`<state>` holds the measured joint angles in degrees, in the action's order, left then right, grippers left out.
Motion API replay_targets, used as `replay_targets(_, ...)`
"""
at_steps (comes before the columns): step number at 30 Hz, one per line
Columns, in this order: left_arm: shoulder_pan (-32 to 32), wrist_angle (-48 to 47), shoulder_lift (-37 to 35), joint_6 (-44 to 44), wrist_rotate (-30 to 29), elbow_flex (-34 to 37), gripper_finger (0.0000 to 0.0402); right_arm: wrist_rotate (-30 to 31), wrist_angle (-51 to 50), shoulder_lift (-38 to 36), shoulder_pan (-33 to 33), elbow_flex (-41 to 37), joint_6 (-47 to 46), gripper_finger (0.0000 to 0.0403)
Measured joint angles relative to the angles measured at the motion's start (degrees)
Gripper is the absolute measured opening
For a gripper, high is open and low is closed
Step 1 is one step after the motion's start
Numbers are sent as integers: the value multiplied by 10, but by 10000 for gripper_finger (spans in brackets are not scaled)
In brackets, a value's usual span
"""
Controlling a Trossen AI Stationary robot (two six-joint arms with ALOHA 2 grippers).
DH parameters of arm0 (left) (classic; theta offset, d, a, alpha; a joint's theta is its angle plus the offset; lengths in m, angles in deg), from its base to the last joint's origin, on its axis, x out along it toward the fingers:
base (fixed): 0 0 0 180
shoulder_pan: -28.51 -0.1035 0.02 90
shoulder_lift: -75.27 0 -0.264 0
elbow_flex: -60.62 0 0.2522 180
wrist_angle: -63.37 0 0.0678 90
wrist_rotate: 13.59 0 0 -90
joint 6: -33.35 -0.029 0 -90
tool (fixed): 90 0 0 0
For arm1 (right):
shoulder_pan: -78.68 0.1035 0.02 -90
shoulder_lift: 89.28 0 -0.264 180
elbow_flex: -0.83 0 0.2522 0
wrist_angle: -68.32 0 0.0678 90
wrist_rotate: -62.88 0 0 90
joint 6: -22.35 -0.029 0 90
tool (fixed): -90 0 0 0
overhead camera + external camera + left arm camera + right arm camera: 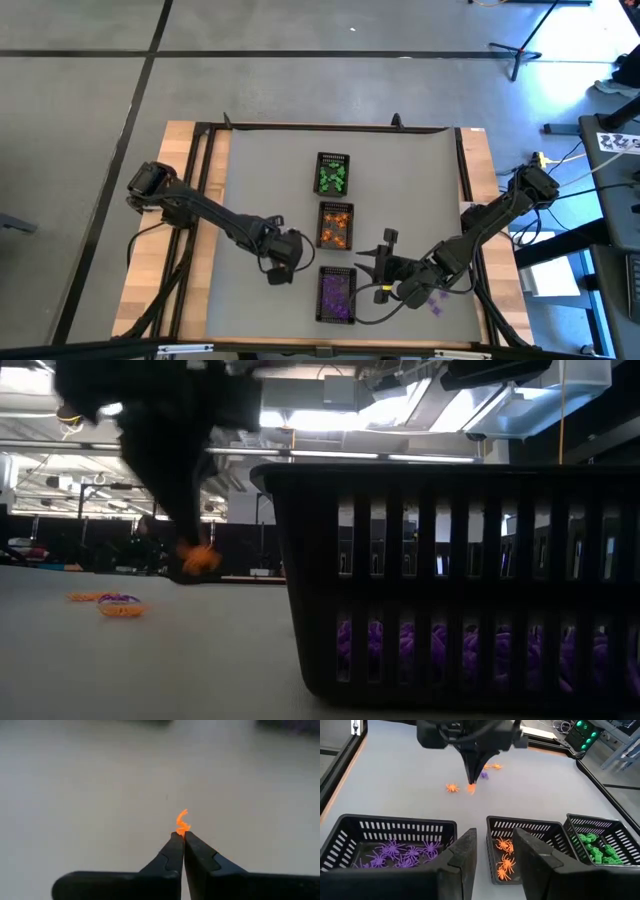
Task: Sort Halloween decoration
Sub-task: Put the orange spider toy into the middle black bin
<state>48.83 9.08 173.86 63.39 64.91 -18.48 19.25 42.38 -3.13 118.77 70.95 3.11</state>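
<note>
Sorting is judged well along, not finished. Three black mesh trays are lined up down the middle of the table (250, 190): the green tray (333, 173) farthest from the front edge, the orange tray (335, 225) in the middle, the purple tray (337, 295) nearest the front edge. Each is seen loaded with trinkets of one colour only (purple spiders (402, 852), orange spiders (504, 855) and green pieces (597, 845) in the right wrist view).

An orange trinket (182, 823) is pinched at the very tips of the left gripper (285, 262), whose fingers (172, 852) are fully closed on it. It is held well above the table, to the left of the orange and purple trays. The drop into the orange tray is not yet done.

Still loose on the left part of the table: one orange spider (452, 787) just beside the held piece, and a small orange and purple cluster (489, 768) farther toward the left edge. A few purple pieces (437, 303) are also left on the table under the right arm, near the front right corner.

The right gripper (390, 268) is parked by the right side of the purple tray, fingers (462, 855) parted and nothing between them.

Remaining work is estimated at a handful of picks (exact count cannot be told).
</note>
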Motion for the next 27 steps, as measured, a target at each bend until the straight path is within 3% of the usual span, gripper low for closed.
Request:
replay_targets(9, -13, 46, 0, -105, -83, -98, 0, 6, 0, 0, 0, 0, 0, 124)
replay_targets(14, -45, 160, -1, -180, -75, -108, 0, 6, 0, 0, 0, 0, 0, 124)
replay_targets(18, -81, 195, 3, -186, -61, -109, 4, 6, 0, 0, 0, 0, 0, 124)
replay_targets(27, -113, 181, 12, -187, -37, -109, 85, 5, -14, 0, 0, 0, 0, 124)
